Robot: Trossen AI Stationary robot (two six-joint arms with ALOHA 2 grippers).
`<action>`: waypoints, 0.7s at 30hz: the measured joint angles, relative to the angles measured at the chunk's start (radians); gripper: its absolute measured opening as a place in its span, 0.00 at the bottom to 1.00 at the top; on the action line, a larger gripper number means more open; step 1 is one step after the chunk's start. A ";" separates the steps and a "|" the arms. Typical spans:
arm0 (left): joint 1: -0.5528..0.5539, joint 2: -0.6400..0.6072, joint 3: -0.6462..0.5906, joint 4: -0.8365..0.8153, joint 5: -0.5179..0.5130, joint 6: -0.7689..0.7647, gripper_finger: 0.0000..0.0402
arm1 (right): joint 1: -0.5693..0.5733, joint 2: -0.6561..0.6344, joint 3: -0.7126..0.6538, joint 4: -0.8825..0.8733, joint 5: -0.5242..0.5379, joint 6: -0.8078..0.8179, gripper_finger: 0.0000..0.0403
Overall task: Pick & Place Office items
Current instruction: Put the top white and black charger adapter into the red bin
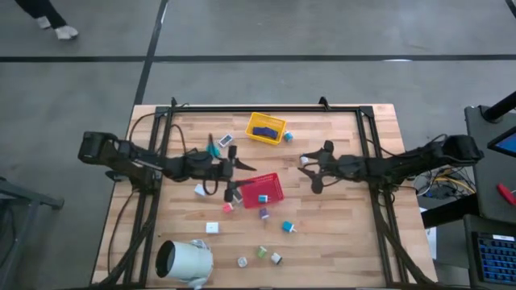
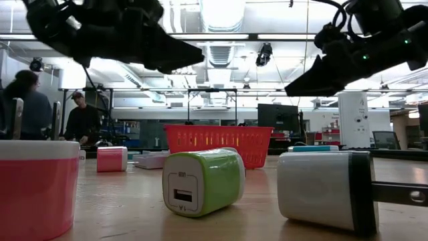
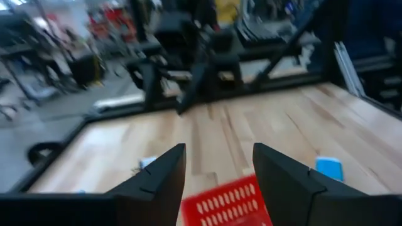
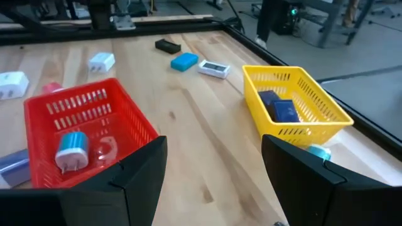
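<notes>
On the left part of the light wooden bench (image 1: 339, 234), a large white cylinder (image 1: 184, 261) lies on its side near the front edge. The left claw (image 1: 230, 171) hovers above the bench just beside the red slotted plastic tray (image 1: 264, 190); its two dark fingers (image 3: 157, 182) stand apart and nothing is between them. In the left wrist view the rim of the red tray shows below the fingers, and one small light-blue block (image 3: 328, 167) lies on the wood beside it.

The office items are scattered. Near the left claw there are a teal piece (image 1: 214, 150) and a white flat piece (image 1: 226, 140). In front of the red tray lie a small white block (image 1: 212, 228), a pink one (image 1: 228, 208), a purple one (image 1: 264, 213), a teal-and-white one (image 1: 288, 227), and, close to the front edge, a green one (image 1: 262, 252) between two whitish ones. Inside the red tray there is a white-and-blue plug-like block (image 4: 71, 150).

Farther back stands the yellow slotted plastic tray (image 1: 266, 129), with navy blocks (image 4: 281, 110) inside and a teal piece (image 1: 287, 136) just beside it.

On the right, the right claw (image 1: 313, 169) hangs over a small white block on the wood, well apart from both trays. Its fingers (image 4: 135, 172) are spread wide and hold nothing.

In the low view, a green-and-white charger-shaped block (image 2: 202, 181) lies in front of the red tray, and people stand in the room behind.
</notes>
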 joint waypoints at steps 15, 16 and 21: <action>0.000 -0.001 -0.096 0.202 -0.058 -0.011 0.46 | 0.000 0.085 0.009 0.038 -0.002 -0.015 0.63; 0.000 -0.001 -0.096 0.201 -0.058 -0.012 0.46 | 0.001 0.084 0.009 0.038 -0.003 -0.015 0.63; 0.000 -0.001 -0.095 0.201 -0.057 -0.012 0.46 | 0.001 0.084 0.010 0.038 -0.008 -0.015 0.63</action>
